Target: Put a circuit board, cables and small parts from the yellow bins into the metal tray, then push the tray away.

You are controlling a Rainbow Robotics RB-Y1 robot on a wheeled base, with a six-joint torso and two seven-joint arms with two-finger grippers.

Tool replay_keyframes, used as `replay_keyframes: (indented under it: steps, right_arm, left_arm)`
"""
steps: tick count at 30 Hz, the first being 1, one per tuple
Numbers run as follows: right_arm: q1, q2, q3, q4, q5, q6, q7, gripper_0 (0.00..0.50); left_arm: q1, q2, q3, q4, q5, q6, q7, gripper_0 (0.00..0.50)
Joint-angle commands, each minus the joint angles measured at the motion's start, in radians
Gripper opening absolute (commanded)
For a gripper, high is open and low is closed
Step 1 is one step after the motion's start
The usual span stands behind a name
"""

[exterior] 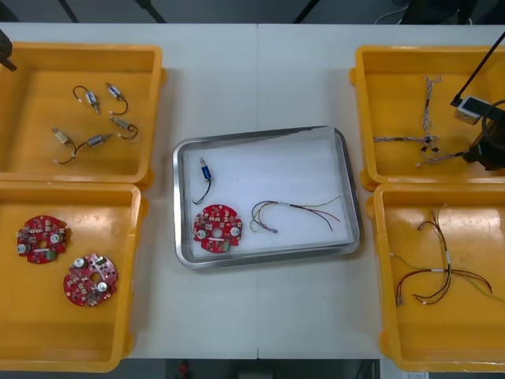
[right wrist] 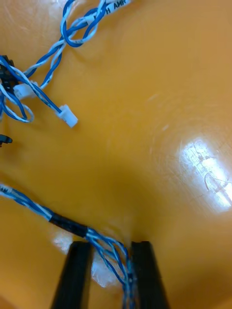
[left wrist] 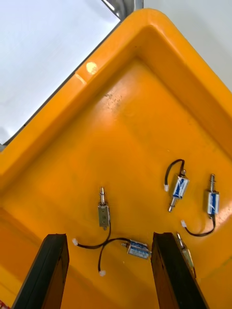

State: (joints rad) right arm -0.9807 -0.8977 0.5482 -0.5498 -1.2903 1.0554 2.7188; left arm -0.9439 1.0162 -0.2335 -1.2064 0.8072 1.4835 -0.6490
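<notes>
Right tool (right wrist: 111, 245) straddles the twisted blue and white cable (right wrist: 67, 224), low on the floor of the far right yellow bin (exterior: 394, 79). The cable's long axis runs slantwise past one finger across that floor. Metal tray (exterior: 180, 205) lies to the bin's left, over the bin wall, its far right corner bare. Left tool (left wrist: 107, 236), spread, hangs over small metal parts (left wrist: 180, 186) in the far left yellow bin (exterior: 47, 87).

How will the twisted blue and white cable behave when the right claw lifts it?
Probably floppy: the twisted blue and white cable lies in loose curves between the fingers of the right claw, so its ends should sag. It looks thin, so it is likely light. Other cables lie close, so it may snag one. The left claw hovers open over small metal parts.
</notes>
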Motion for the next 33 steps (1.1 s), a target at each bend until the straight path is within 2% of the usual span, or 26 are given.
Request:
replay_keyframes:
  steps: [1, 6, 15, 19, 28, 33]
  right_arm:
    - [-0.024, 0.031, 0.027, 0.001, -0.007, -0.003, -0.014, 0.000]
    - [-0.024, 0.029, 0.027, 0.001, -0.014, -0.002, -0.014, 0.000]
    - [-0.030, 0.000, 0.009, -0.039, -0.023, 0.028, -0.014, 0.000]
    - [-0.030, -0.026, -0.034, -0.078, -0.014, 0.078, -0.014, 0.000]
    - [-0.030, -0.078, -0.166, -0.122, -0.003, 0.229, -0.014, 0.000]
    - [-0.030, -0.099, -0.237, -0.130, -0.003, 0.319, -0.014, 0.000]
  left_arm:
    - [-0.042, -0.018, -0.063, 0.019, -0.025, -0.042, -0.066, 0.500]
    - [-0.044, -0.025, -0.107, 0.025, -0.022, -0.063, -0.057, 0.500]
    - [-0.044, -0.074, -0.115, 0.108, -0.020, -0.141, -0.043, 0.500]
    - [-0.044, -0.087, -0.136, 0.140, -0.022, -0.181, -0.041, 0.500]
    - [-0.042, -0.096, -0.216, 0.157, -0.016, -0.184, -0.034, 0.500]
    - [-0.044, -0.096, -0.256, 0.171, 0.033, -0.198, -0.023, 0.500]
